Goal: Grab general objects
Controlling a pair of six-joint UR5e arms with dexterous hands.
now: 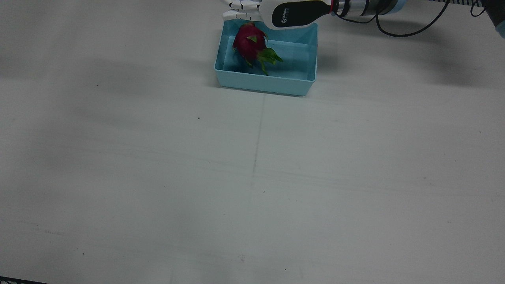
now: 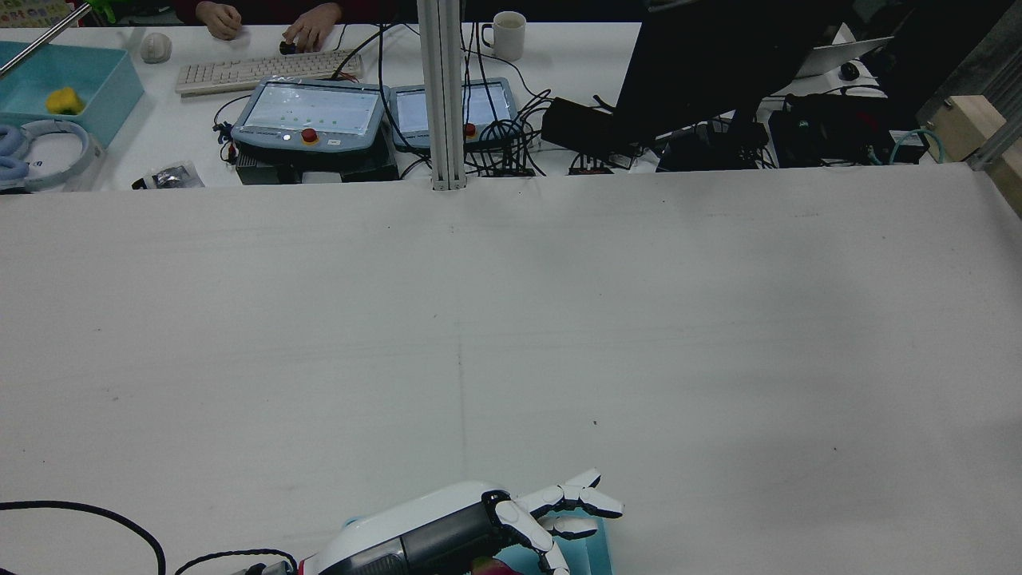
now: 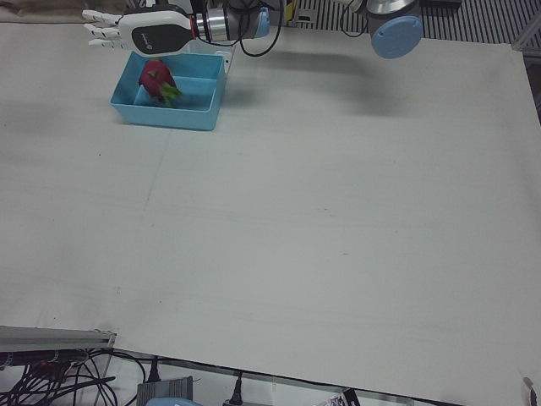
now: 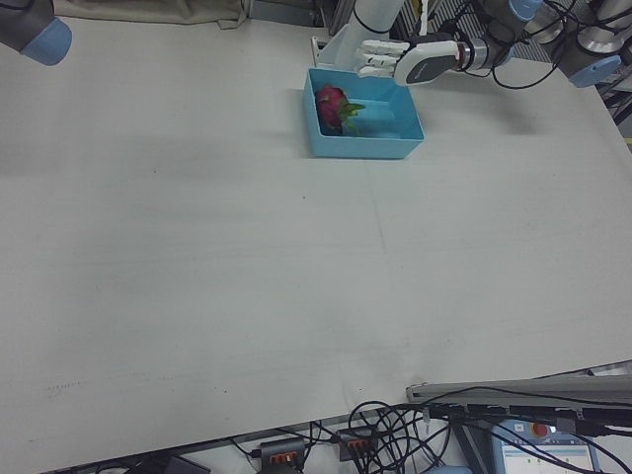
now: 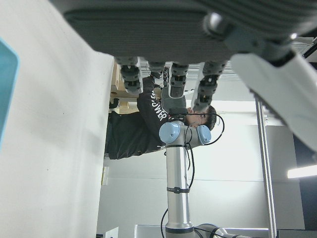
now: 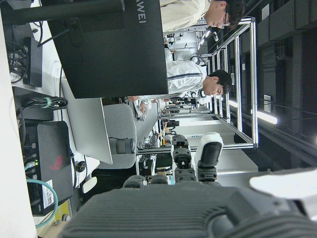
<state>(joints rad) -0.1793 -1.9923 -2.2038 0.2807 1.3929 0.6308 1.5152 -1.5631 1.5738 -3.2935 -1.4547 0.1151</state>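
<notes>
A pink dragon fruit with green leaves lies in the left part of a light blue bin at the robot's side of the table. It also shows in the left-front view and the right-front view. My left hand hovers above the bin's rear edge, over the fruit, with its fingers spread and holding nothing. The rear view shows it covering most of the bin. My right hand appears only in its own view, where its fingers hold nothing.
The white table stretches wide in front of the bin. Beyond its far edge stand teach pendants, a keyboard, a dark monitor and a metal post. The right arm's blue joint sits at the table's corner.
</notes>
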